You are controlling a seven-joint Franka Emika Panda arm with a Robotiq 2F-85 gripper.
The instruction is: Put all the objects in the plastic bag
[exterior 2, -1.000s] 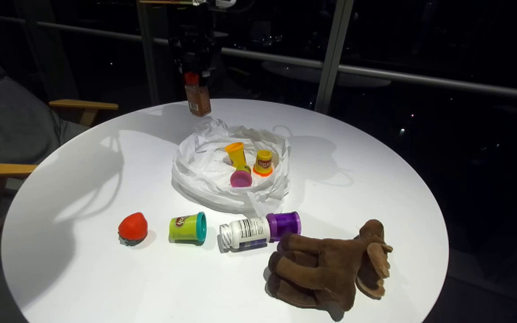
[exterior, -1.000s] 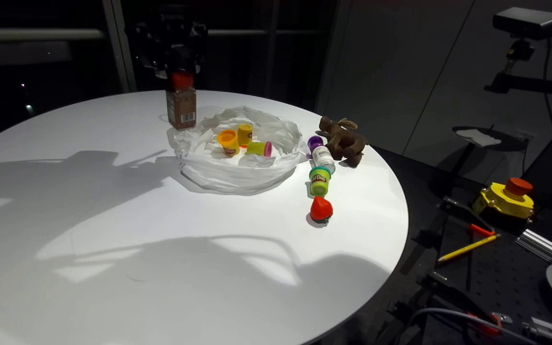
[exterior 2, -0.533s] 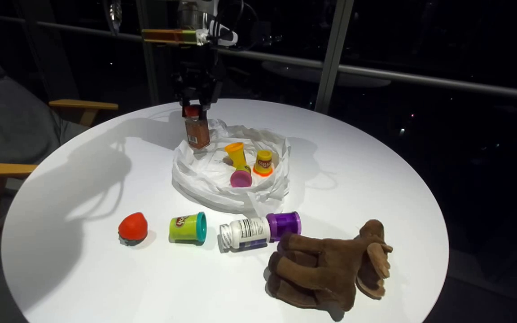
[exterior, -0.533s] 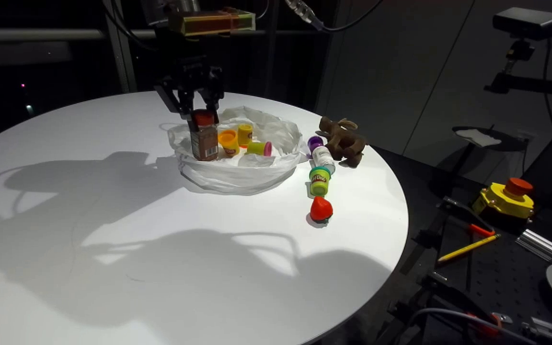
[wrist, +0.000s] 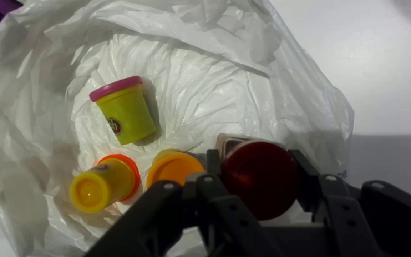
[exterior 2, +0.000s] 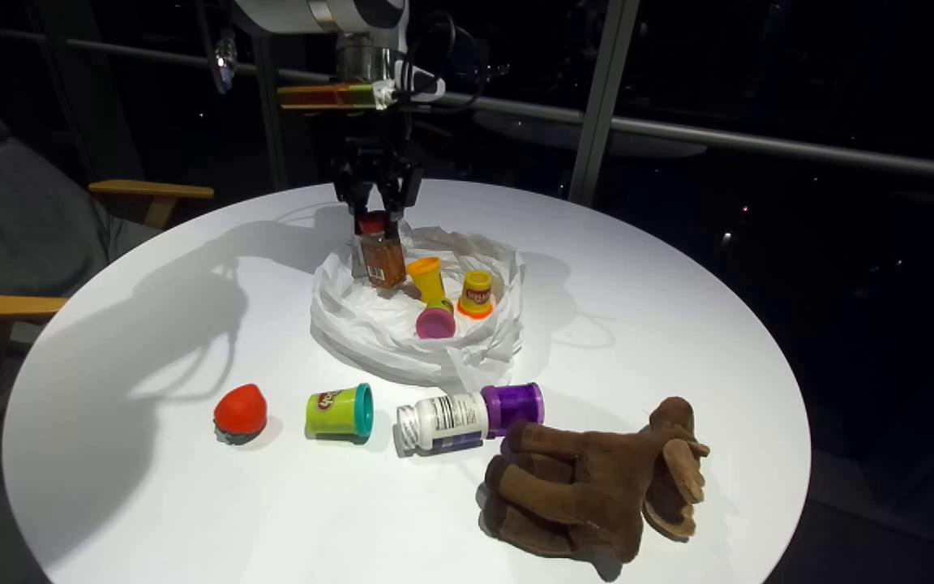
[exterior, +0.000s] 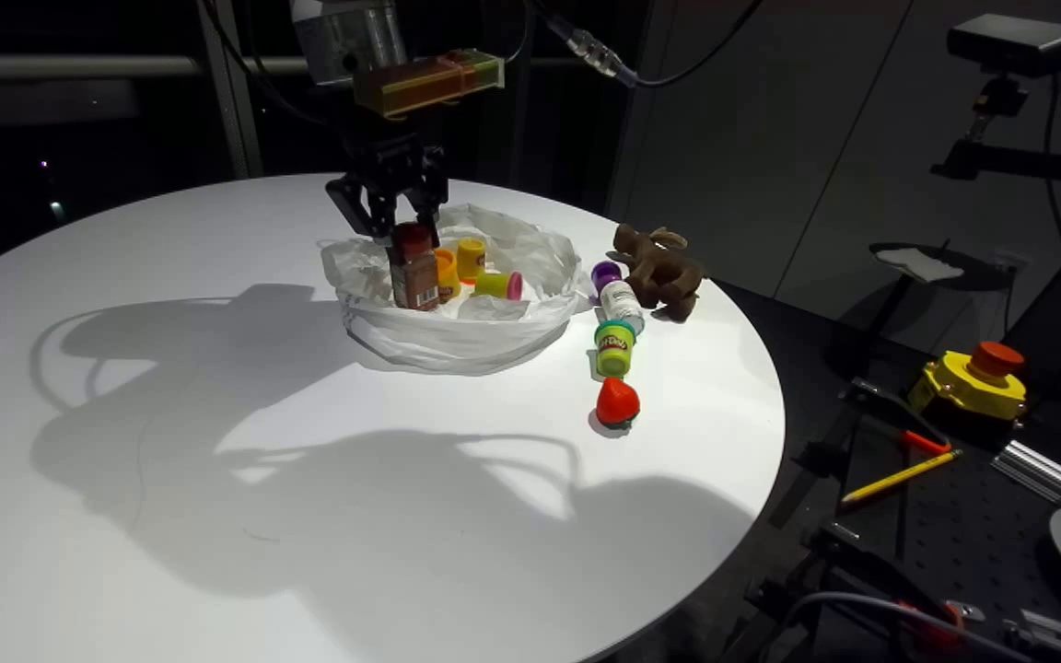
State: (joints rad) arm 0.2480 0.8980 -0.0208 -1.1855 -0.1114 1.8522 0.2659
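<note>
The fingers (wrist: 309, 185) are standing partly apart, gripping the red-lidded jar (exterior 2: 386, 266) by its lid and holding it, slightly tilted, within the plastic bag (exterior 2: 378, 353); whether its base is touching down, I cannot tell. If released tilted, it may topple against the orange-topped tub (exterior 2: 429, 280). The bag, catching on the fingers during a lift, would be sliding along the bench (exterior 2: 645, 324), where the brown plush toy (exterior 2: 609, 483) is lying near the edge.

A grey chair (exterior 2: 25, 207) with 2 wooden armrests (exterior 2: 151, 190) stands beside the table (exterior 2: 386, 515).
</note>
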